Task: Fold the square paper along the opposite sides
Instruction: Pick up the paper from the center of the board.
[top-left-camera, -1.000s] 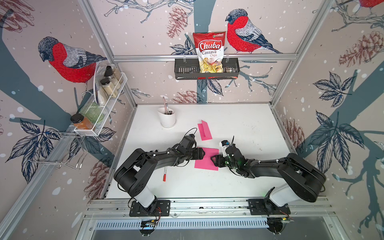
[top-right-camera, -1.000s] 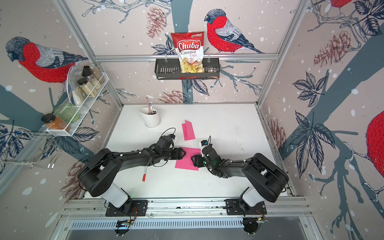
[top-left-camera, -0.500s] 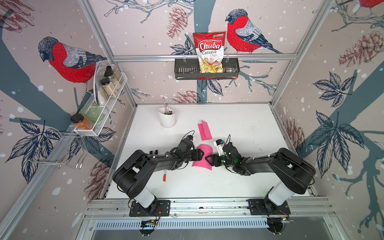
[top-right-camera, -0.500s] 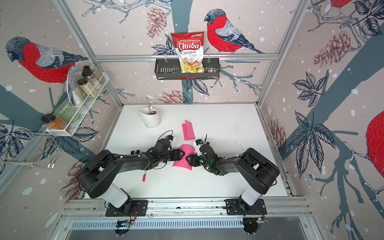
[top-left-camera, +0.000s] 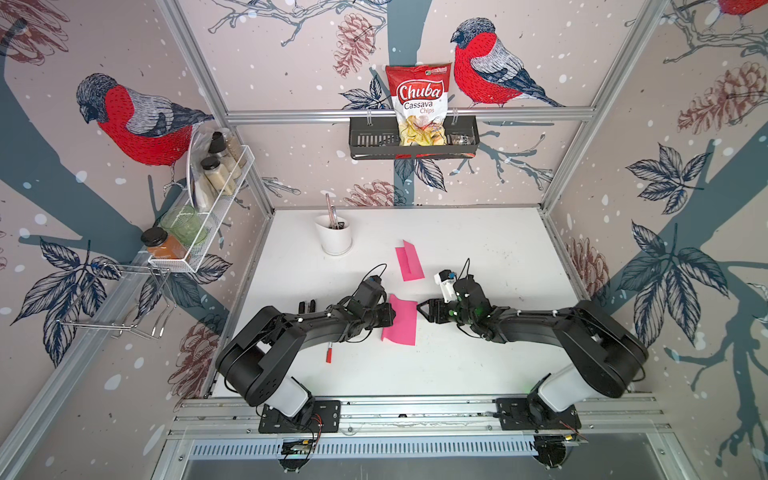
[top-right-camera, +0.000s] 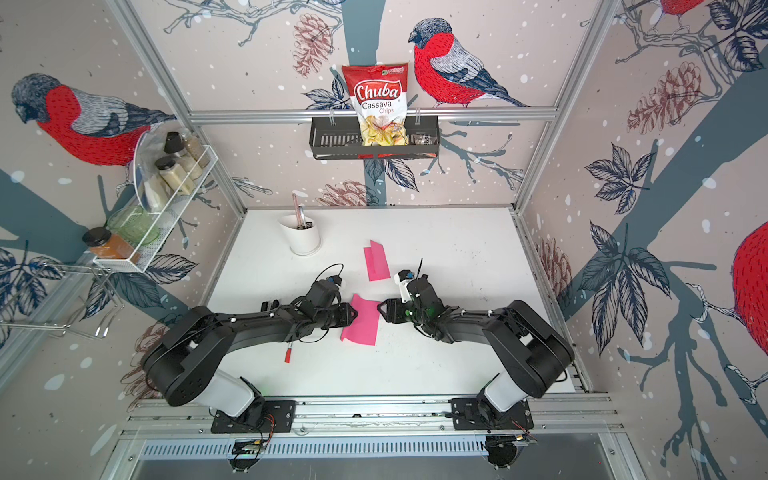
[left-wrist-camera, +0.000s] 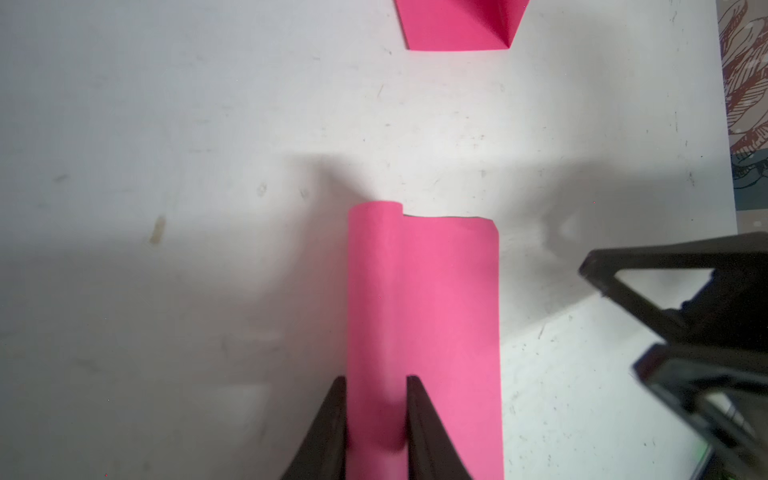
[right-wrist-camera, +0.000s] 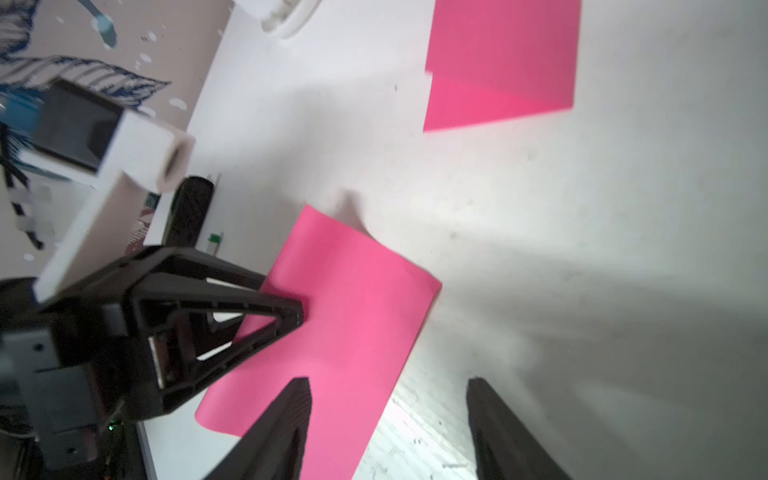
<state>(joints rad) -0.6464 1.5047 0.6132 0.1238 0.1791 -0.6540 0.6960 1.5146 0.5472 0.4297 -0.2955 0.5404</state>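
- Left gripper (left-wrist-camera: 374, 380) (one of two, both black plastic with triangular, open-framed fingers) is pinched narrow on the rounded fold of the pink paper (left-wrist-camera: 436, 291), with a finger against each side of the loop.
- One slim red pen (top-left-camera: 329, 353) lies on the white table (top-left-camera: 478, 249), just beside the left arm (top-left-camera: 291, 328) and nearer the front than the paper.
- Right gripper (right-wrist-camera: 388, 380) faces the left one across the sheet, fingers spread wide and holding nothing. One finger shows in front of the sheet; whether it touches cannot be told.
- That paper is matte and smooth, doubled over into a long rectangle at mid-table between the two grippers, its far edges not quite level.
- Farther back lies one second pink sheet (top-left-camera: 409, 262), also folded, well apart from the first.
- One round white cup (top-left-camera: 334, 239) holding slim utensils stands beyond it, toward the left.
- On the back wall, one black slotted basket (top-left-camera: 374, 139) carries one glossy red chips bag (top-left-camera: 417, 104).
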